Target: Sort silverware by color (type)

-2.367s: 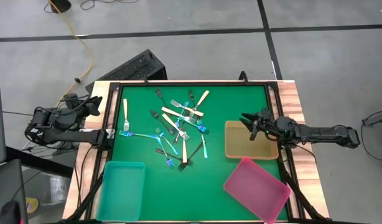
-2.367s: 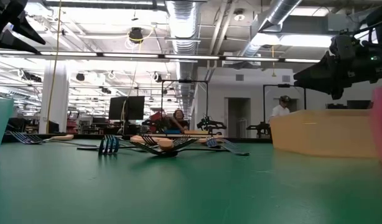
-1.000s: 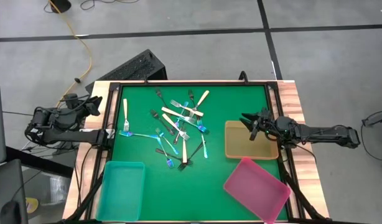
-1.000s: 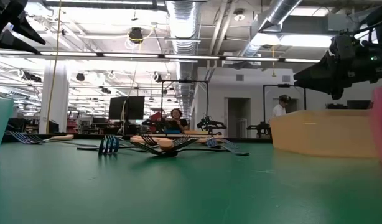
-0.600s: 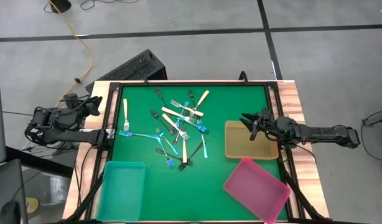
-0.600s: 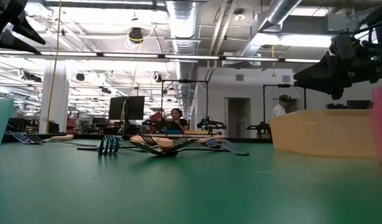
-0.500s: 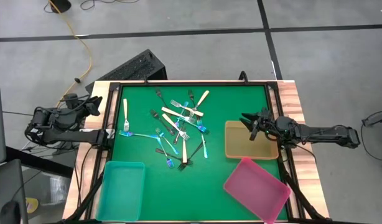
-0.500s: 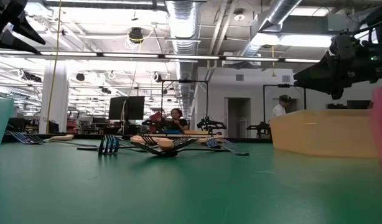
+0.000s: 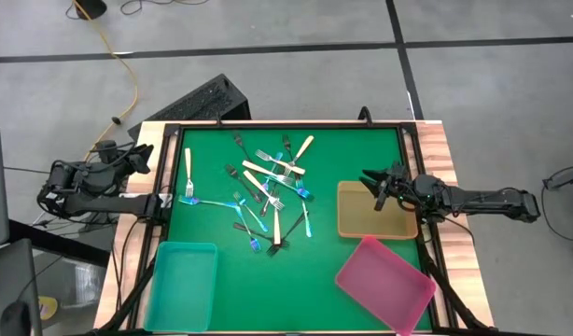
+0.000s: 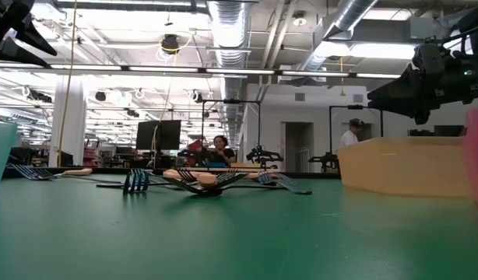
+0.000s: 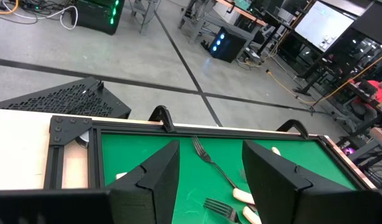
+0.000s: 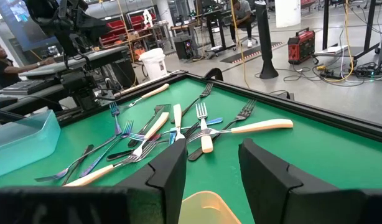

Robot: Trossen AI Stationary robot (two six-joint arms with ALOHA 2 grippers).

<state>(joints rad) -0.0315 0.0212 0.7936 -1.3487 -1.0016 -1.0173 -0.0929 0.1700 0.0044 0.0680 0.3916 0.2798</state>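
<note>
The silverware [image 9: 268, 191] lies in a loose crossed heap on the middle of the green mat: cream-handled, dark and iridescent blue forks; it shows too in the low view [image 10: 200, 179] and the right wrist view [image 12: 178, 134]. One cream-handled fork [image 9: 188, 164] lies apart near the left edge. My left gripper [image 9: 146, 155] stands open beyond the mat's left edge, raised, its fingers [image 11: 150, 180] apart with nothing between them. My right gripper [image 9: 369, 179] stands open over the tan tray's far left corner, level, pointing at the heap, its fingers [image 12: 169, 177] apart and holding nothing.
A teal tray [image 9: 184, 285] sits at the near left, a tan tray [image 9: 375, 213] at the right, a pink tray [image 9: 384, 285] at the near right, turned askew. A black frame rims the mat [image 9: 212, 126]. People and benches show in the room beyond.
</note>
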